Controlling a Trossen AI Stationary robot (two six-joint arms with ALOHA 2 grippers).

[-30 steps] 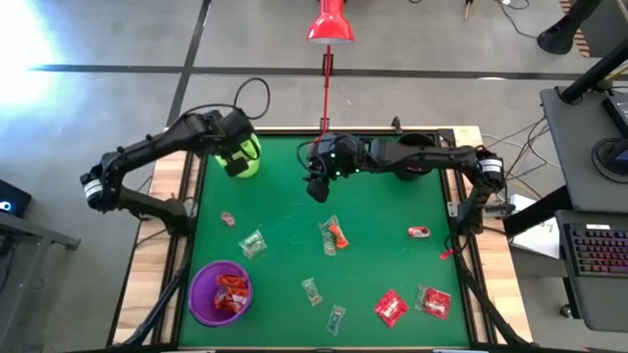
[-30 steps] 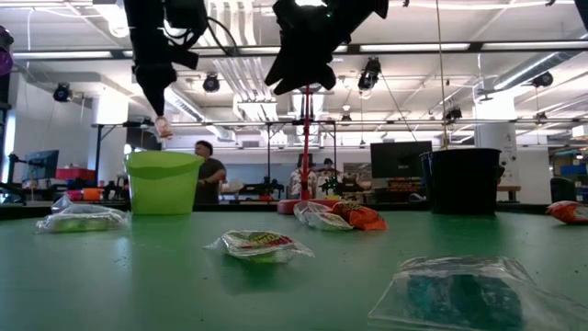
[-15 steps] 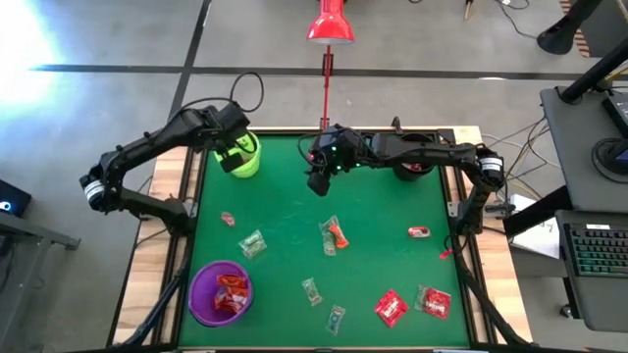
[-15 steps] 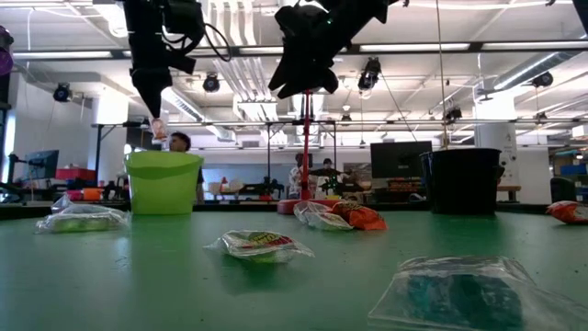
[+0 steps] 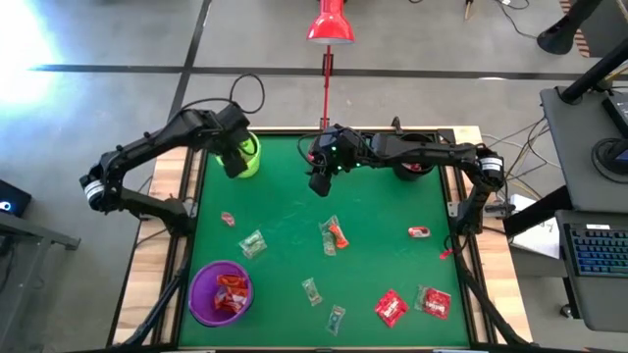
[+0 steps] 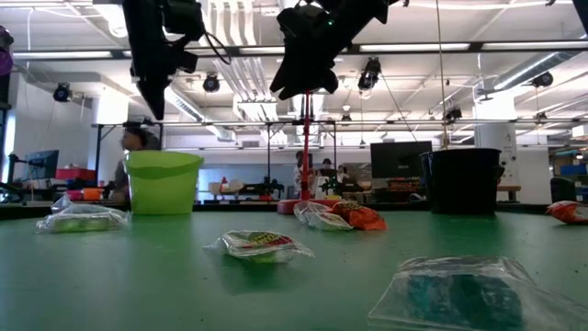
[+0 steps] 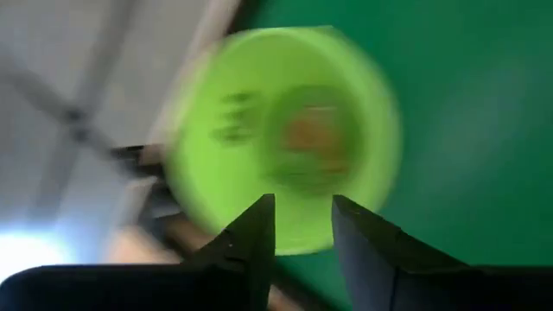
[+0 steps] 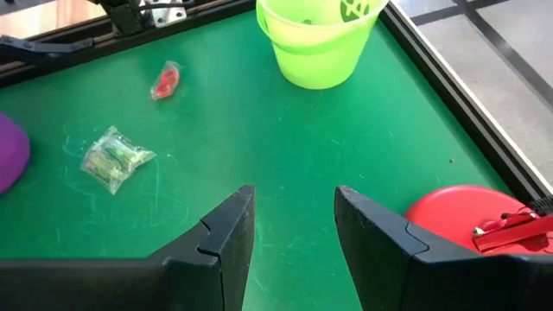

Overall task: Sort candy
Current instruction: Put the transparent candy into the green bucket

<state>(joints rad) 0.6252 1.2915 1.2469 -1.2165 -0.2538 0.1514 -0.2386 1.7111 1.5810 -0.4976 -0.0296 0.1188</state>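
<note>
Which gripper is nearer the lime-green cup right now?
Left. The left gripper hangs open directly over the lime-green cup; the right gripper hovers open over the table's back middle, well off to the side.

Two dark jointed arms carry looping black cables, white bands at their bases and small green lights.

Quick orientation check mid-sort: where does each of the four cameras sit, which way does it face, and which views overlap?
High: overhead, straight down on the green table; both arms show.
Low: table height, looking level into the room; both arms hang from above.
Left wrist: above the lime-green cup, left gripper open.
Right wrist: over the table, right gripper open, empty.
Shared: the lime-green cup appears in all four.
</note>
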